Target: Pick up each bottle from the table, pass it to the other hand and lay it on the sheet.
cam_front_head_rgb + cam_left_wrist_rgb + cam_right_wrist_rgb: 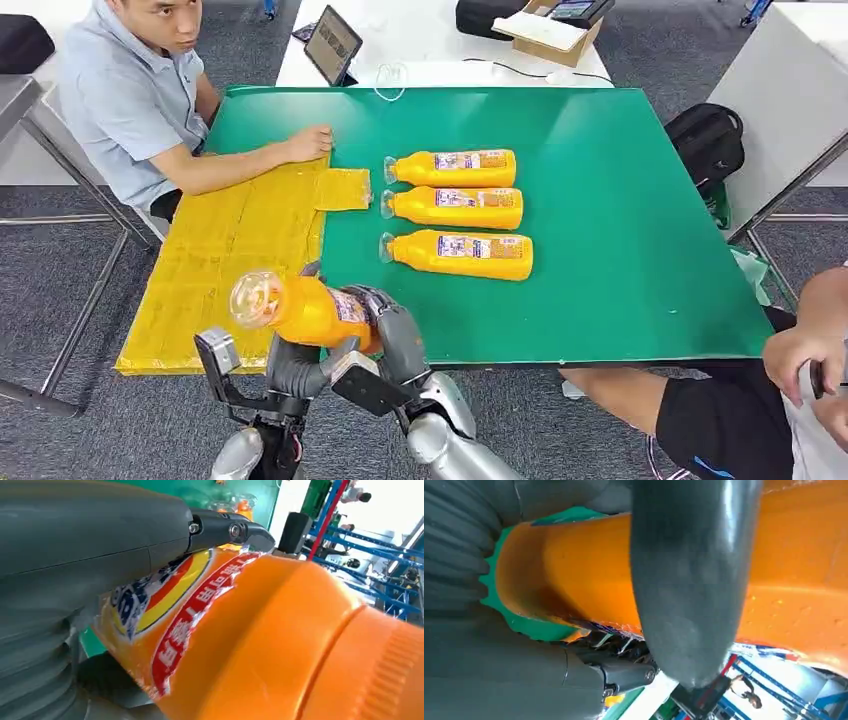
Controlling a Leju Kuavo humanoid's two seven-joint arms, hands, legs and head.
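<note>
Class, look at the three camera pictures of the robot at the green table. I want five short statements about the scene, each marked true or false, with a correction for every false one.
1. Three bottles lie on the green table. True.
2. Both hands, the left hand and the right hand, are on the held bottle. True.
3. The held bottle lies flat on the yellow sheet. False: it is held in the air at the table's near edge.
4. The three bottles point their caps to the right. False: the caps point left, toward the sheet.
5. A person's hand rests at the sheet's far edge. True.
</note>
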